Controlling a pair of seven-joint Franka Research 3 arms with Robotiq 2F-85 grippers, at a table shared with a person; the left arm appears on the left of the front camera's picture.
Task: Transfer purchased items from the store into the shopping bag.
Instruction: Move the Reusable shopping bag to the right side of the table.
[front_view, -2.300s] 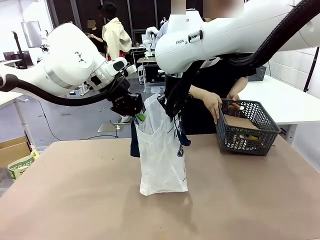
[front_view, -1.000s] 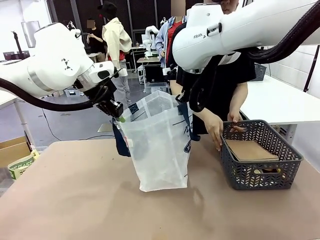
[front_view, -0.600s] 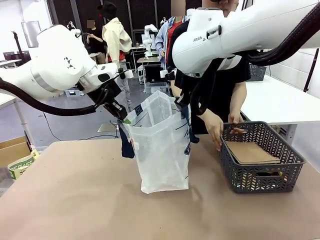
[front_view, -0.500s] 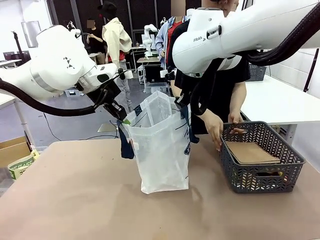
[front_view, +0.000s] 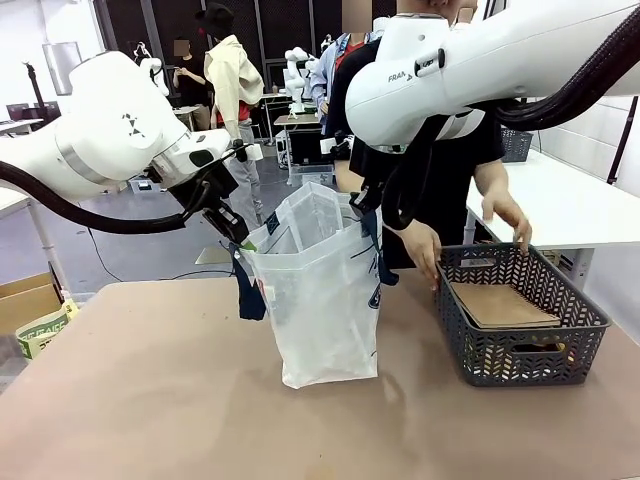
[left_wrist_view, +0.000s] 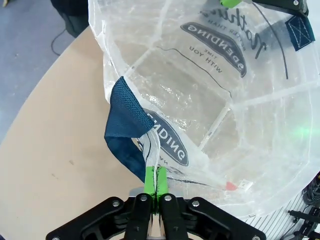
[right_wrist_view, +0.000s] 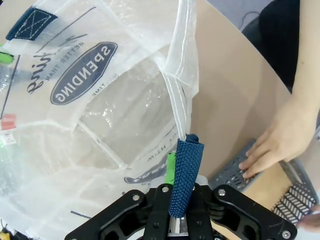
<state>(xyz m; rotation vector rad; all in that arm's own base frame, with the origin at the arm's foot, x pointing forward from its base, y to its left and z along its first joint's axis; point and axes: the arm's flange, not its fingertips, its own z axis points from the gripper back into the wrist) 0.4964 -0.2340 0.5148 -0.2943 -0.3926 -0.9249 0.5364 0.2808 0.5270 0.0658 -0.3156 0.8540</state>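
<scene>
Bag-holding step, front view: shopping bag stands upright on the desk, long axis vertical, mouth up. My left fingers and right fingers spread its rim. The person's hand is at the basket just beside it.

Left wrist view: fingers clamped on the rim by the navy handle.

Right wrist view: fingers pinched on the opposite strap.

Next, I reckon, I hold the mouth wide for items.
</scene>
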